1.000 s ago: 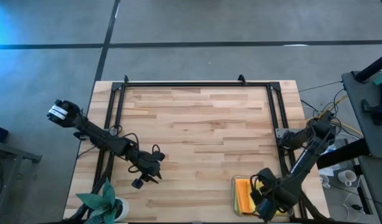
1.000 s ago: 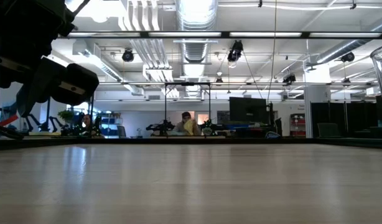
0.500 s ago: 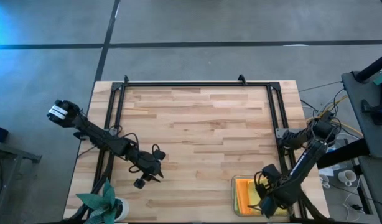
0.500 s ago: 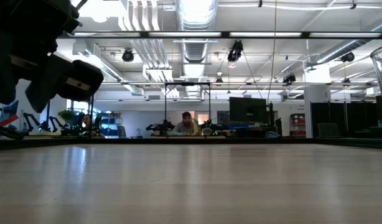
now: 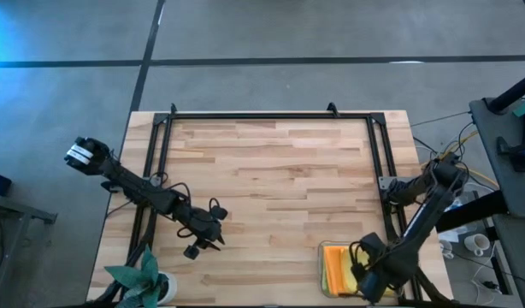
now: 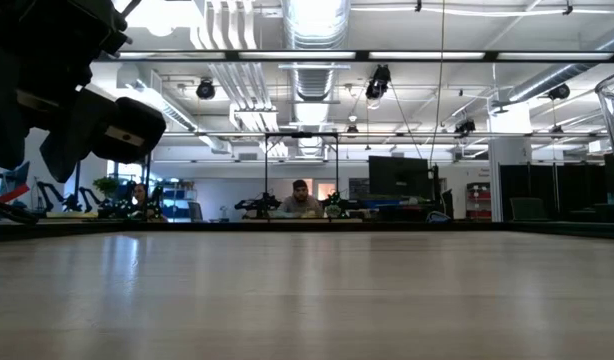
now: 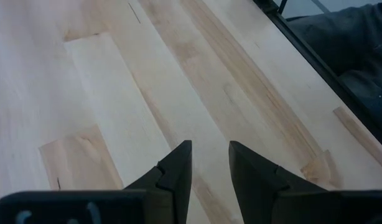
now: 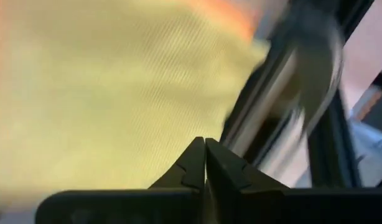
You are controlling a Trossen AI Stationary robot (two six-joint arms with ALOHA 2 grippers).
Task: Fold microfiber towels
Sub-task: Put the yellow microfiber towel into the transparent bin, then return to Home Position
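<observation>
The towels [image 5: 335,267] sit stacked in a clear tray [image 5: 321,257] at the near right corner of the table [image 5: 271,171], an orange one showing along the left side and a yellow one beside it. In the right wrist view the yellow towel [image 8: 97,93] fills most of the frame, with a sliver of orange [image 8: 225,14] at its far edge. The right gripper [image 5: 368,278] is down over the tray's right side, right on the pile, and its fingertips are pressed together with no gap showing between them; whether any cloth is pinched there, I cannot tell. The right arm [image 5: 421,218] slants in from its mount at the table's right edge.

Over on the other side, the left gripper [image 5: 203,242] hangs above bare wood near the front left part of the table, well apart from the tray. Its fingers [image 7: 178,168] stand a narrow gap apart, holding nothing, with only planks beneath them. A leafy plant [image 5: 141,278] stands at the near left corner, just beside that arm. From table height the left arm [image 6: 67,90] looms dark at the upper left, and a person [image 6: 301,200] sits far back in the room.
</observation>
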